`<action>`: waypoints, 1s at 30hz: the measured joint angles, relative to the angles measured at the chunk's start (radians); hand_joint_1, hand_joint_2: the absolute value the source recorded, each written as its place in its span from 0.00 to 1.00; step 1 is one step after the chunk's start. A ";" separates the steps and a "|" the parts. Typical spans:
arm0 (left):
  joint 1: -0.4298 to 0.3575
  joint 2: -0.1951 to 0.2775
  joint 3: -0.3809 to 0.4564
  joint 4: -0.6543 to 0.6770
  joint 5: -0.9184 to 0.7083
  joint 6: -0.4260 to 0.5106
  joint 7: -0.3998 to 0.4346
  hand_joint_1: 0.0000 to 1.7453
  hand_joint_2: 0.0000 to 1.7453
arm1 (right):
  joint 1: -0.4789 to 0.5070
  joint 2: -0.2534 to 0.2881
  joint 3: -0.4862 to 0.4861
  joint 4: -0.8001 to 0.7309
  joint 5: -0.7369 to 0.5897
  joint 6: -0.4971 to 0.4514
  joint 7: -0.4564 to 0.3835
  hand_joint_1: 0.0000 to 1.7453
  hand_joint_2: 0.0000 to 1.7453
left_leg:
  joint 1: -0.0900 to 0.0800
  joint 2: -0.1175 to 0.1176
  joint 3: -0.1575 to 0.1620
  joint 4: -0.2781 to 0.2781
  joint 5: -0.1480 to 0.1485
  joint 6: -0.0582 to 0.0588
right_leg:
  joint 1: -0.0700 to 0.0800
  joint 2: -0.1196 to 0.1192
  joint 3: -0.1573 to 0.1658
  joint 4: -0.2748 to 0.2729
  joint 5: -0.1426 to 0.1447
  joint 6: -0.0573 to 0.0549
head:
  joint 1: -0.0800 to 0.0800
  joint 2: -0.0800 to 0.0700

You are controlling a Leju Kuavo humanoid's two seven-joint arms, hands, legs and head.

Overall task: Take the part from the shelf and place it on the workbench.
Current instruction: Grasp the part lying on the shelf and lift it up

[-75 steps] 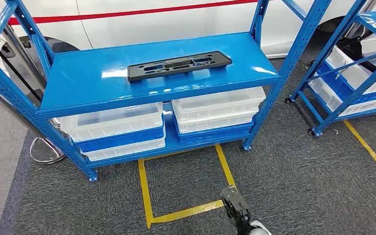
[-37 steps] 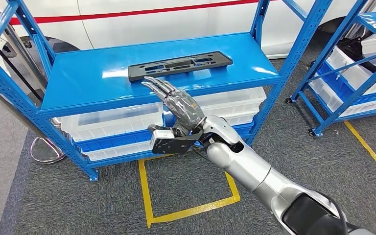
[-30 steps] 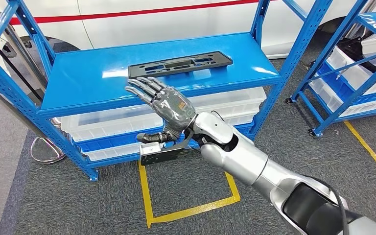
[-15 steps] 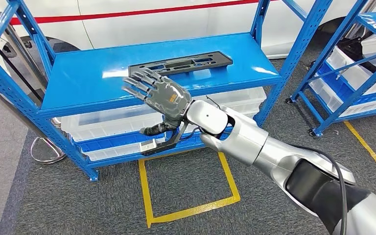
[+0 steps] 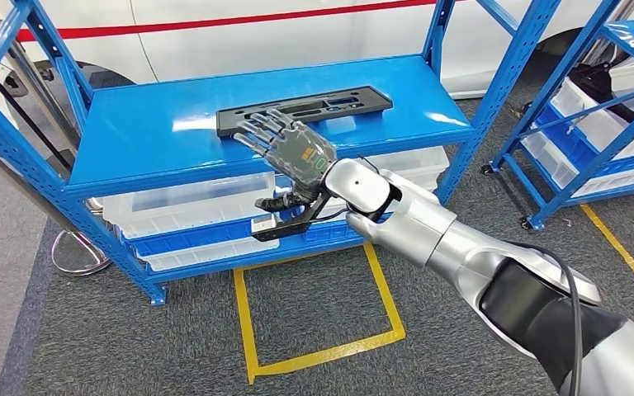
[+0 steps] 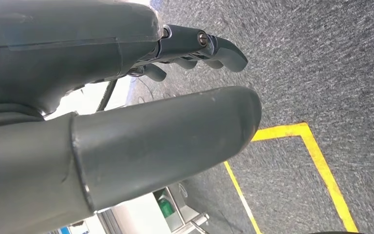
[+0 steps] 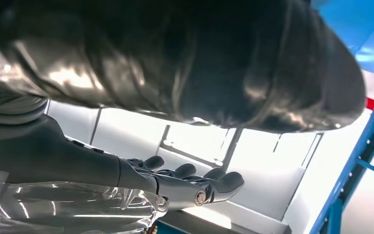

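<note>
Your right hand point(image 5: 290, 153), fingers spread and empty, hovers mid-frame at the part's near edge. The part point(image 5: 303, 109) lies untouched on the shelf point(image 5: 132, 132), upper centre. Grasp, lift and placement remain.

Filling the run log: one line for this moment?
phase: reach | right hand: open, above shelf edge | part: on shelf, untouched | left hand: empty

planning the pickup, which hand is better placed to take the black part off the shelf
Right. The right hand is raised at the blue shelf, fingers spread, next to the black part. The left hand hangs down over the carpet with yellow tape, away from the shelf.
</note>
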 joint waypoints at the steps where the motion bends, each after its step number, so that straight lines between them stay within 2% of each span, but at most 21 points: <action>1: 0.000 0.000 -0.001 0.000 -0.005 0.000 0.000 0.00 0.00 | 0.000 0.000 0.000 0.005 -0.001 0.001 0.000 0.00 0.00 | 0.000 0.000 0.000 0.000 0.000 0.000 | 0.000 0.000 0.000 0.000 0.000 0.000 | 0.000 0.000; 13: -0.001 0.002 -0.003 0.000 -0.068 0.012 -0.017 0.00 0.00 | 0.004 0.000 0.000 0.030 -0.022 0.008 -0.021 0.00 0.00 | 0.000 0.000 0.000 0.000 0.000 0.000 | 0.000 0.000 0.000 0.000 0.000 0.000 | 0.000 0.000; 15: -0.002 0.003 -0.003 0.000 -0.073 0.014 -0.020 0.00 0.00 | 0.008 0.000 0.000 0.030 -0.033 0.008 -0.030 0.00 0.00 | -0.003 0.000 -0.001 0.000 -0.001 0.005 | -0.004 0.001 0.000 -0.007 0.003 0.006 | 0.000 0.000; 17: -0.003 0.005 -0.004 0.000 -0.075 0.015 -0.025 0.00 0.00 | 0.012 0.000 -0.003 0.025 -0.041 0.007 -0.037 0.00 0.00 | 0.000 0.001 0.006 -0.018 0.006 0.014 | -0.005 0.001 0.000 -0.012 0.005 0.014 | 0.000 0.000; 18: -0.004 0.006 -0.004 0.000 -0.075 0.015 -0.028 0.00 0.00 | 0.013 0.000 -0.005 0.022 -0.043 0.006 -0.037 0.00 0.00 | 0.004 0.002 0.012 -0.032 0.012 0.019 | -0.004 0.000 -0.010 0.006 -0.003 0.016 | 0.000 0.000; 19: -0.004 0.007 -0.004 0.000 -0.074 0.016 -0.031 0.00 0.00 | 0.015 0.000 -0.007 0.019 -0.044 0.006 -0.037 0.00 0.00 | 0.008 0.004 0.017 -0.044 0.017 0.022 | -0.004 -0.001 -0.033 0.046 -0.020 0.017 | 0.000 0.000; 21: -0.005 0.007 -0.004 0.000 -0.071 0.016 -0.034 0.00 0.00 | 0.025 -0.001 -0.010 0.015 -0.047 0.007 -0.037 0.00 0.00 | 0.008 0.006 0.021 -0.051 0.019 0.024 | -0.008 -0.001 -0.116 0.179 -0.065 0.021 | 0.000 0.000; 22: -0.005 0.007 -0.004 0.000 -0.071 0.016 -0.035 0.00 0.00 | 0.032 -0.002 -0.010 0.014 -0.049 0.007 -0.038 0.00 0.00 | 0.009 0.006 0.022 -0.051 0.017 0.023 | -0.011 -0.001 -0.161 0.240 -0.075 0.023 | 0.000 0.000; 23: -0.005 0.007 -0.004 0.000 -0.069 0.015 -0.035 0.00 0.00 | 0.040 -0.003 -0.010 0.013 -0.051 0.008 -0.038 0.00 0.00 | 0.010 0.005 0.024 -0.050 0.014 0.021 | -0.014 -0.001 -0.194 0.273 -0.065 0.026 | 0.000 0.000; 24: -0.005 0.008 -0.004 0.000 -0.067 0.013 -0.034 0.00 0.00 | 0.046 -0.004 -0.011 0.012 -0.053 0.008 -0.038 0.00 0.00 | 0.011 0.003 0.027 -0.048 0.010 0.018 | -0.017 -0.002 -0.211 0.268 -0.033 0.028 | 0.000 0.000; 26: -0.005 0.009 -0.004 0.000 -0.062 0.005 -0.028 0.00 0.00 | 0.050 -0.006 -0.013 0.009 -0.056 0.009 -0.040 0.00 0.00 | 0.016 0.001 0.033 -0.038 -0.004 0.007 | -0.023 -0.003 -0.198 0.165 0.068 0.032 | 0.000 0.000; 27: -0.006 0.012 -0.004 0.000 -0.058 0.000 -0.023 0.00 0.00 | 0.051 -0.007 -0.014 0.007 -0.057 0.011 -0.042 0.00 0.00 | 0.016 0.000 0.034 -0.031 -0.011 -0.001 | -0.023 -0.003 -0.185 0.109 0.105 0.032 | 0.000 0.000; 28: -0.009 0.016 -0.004 0.000 -0.055 -0.004 -0.017 0.00 0.00 | 0.053 -0.007 -0.015 0.005 -0.058 0.012 -0.046 0.00 0.00 | 0.016 -0.001 0.031 -0.025 -0.017 -0.008 | -0.022 -0.003 -0.175 0.069 0.121 0.027 | 0.000 0.000; 30: -0.014 0.023 -0.003 0.000 -0.051 -0.010 -0.009 0.00 0.00 | 0.057 -0.007 -0.015 0.001 -0.059 0.015 -0.052 0.00 0.00 | 0.014 -0.002 0.025 -0.019 -0.020 -0.020 | -0.016 -0.001 -0.173 0.047 0.116 0.014 | 0.000 0.000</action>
